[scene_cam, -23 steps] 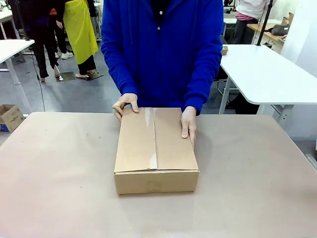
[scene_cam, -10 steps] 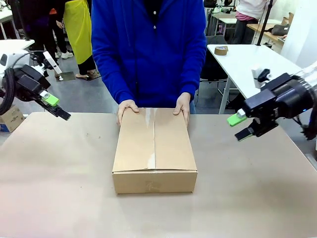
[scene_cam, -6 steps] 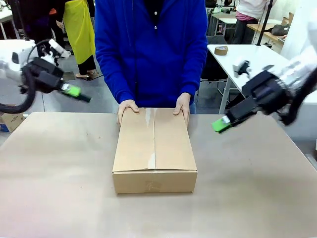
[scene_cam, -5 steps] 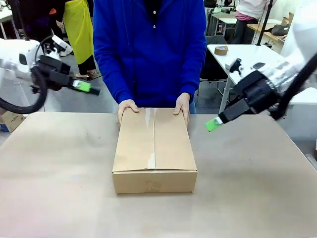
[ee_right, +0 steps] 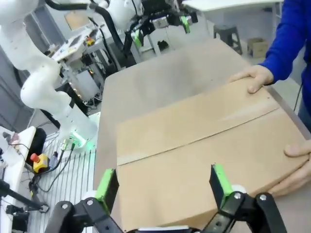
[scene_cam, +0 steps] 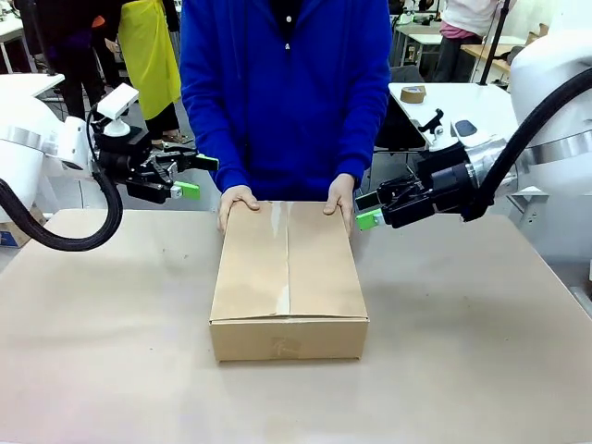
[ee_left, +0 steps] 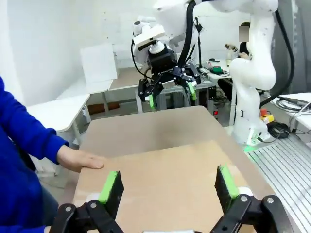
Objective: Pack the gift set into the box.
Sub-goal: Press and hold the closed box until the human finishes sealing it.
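Both grippers hang in the air with their green-padded fingers spread apart and nothing between them. Our left gripper [scene_cam: 196, 176] is above the desk's [scene_cam: 111, 324] far edge towards the left, and our right gripper [scene_cam: 366, 208] is above the far edge towards the right. Each points inward at the far end of the large shallow brown corrugated cardboard box [scene_cam: 289, 277]. That box sits flat at the middle of the desk, its long sides running from the near edge towards the far edge. A person across the desk rests one hand [scene_cam: 236, 199] on one far corner of its top and the other hand [scene_cam: 339, 196] on the other far corner.

The top flaps [scene_cam: 324, 268] are folded down and meet along a central seam [scene_cam: 288, 259], so whatever the box holds is hidden from us.

We judge that the step in hand is opening it, since nothing can go in while the flaps are down. We would do it well by waiting until the hands are clear. Then each gripper takes one long flap at its free edge by the seam, and we fold both outward together. The pull should be gentle, because thin card can buckle or tear and a light box may slide.
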`<state>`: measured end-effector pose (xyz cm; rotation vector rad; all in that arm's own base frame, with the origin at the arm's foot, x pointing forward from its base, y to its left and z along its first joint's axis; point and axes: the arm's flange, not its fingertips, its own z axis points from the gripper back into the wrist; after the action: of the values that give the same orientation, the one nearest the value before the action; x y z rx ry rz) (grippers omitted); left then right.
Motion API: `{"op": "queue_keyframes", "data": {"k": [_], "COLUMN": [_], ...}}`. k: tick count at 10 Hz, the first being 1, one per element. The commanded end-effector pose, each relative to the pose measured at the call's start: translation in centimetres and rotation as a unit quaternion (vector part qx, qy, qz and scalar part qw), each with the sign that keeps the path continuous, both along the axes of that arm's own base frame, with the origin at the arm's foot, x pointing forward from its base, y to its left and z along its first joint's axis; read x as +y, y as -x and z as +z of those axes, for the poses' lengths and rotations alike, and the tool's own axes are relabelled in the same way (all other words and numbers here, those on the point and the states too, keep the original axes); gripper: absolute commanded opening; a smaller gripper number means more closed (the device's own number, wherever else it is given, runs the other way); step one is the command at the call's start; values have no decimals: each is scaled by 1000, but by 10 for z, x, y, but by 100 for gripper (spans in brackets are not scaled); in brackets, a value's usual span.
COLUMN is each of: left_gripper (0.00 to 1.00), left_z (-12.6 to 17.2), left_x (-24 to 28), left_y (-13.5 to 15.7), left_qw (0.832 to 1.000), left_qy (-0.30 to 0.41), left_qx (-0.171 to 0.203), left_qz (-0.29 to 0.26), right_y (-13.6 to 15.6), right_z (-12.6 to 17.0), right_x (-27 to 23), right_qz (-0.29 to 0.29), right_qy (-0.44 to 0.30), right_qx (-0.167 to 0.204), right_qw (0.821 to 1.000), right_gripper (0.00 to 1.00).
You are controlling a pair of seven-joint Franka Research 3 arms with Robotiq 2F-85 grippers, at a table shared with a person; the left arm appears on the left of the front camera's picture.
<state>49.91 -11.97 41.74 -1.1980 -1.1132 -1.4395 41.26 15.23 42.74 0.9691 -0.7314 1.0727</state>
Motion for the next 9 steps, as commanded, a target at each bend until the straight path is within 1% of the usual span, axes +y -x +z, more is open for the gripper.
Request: {"op": "queue_keyframes", "data": {"k": [1, 2, 3, 4, 5, 6, 7, 8, 9], "left_gripper": [100, 100, 100, 100, 100, 100, 100, 100, 100], "left_z": [11, 0, -12, -30, -46, -59, -71, -84, -95], "left_x": [-2, 0, -17, -25, -28, -31, -39, -49, -62], "left_y": [-5, 0, 1, 2, 8, 16, 25, 32, 35], "left_qw": [998, 1000, 999, 996, 992, 987, 985, 983, 981], "left_qy": [11, 0, -30, -52, -63, -60, -55, -55, -54], "left_qx": [60, 0, -16, -16, -23, -48, -70, -94, -110], "left_qz": [12, 0, 24, 65, 110, 141, 149, 148, 151], "right_y": [6, 0, -21, -32, -40, -49, -57, -66, -74], "right_z": [22, 0, -15, -33, -48, -59, -72, -84, -97], "right_x": [-5, 0, 17, 25, 27, 29, 34, 42, 53], "right_qz": [-10, 0, 76, 107, 140, 155, 151, 152, 143], "right_qy": [-14, 0, -6, -23, -64, -79, -81, -82, -66], "right_qx": [-26, 0, -147, -220, -214, -209, -186, -181, -168], "right_qw": [1000, 1000, 986, 969, 965, 962, 967, 968, 973], "right_gripper": [100, 100, 100, 100, 100, 100, 100, 100, 100]}}
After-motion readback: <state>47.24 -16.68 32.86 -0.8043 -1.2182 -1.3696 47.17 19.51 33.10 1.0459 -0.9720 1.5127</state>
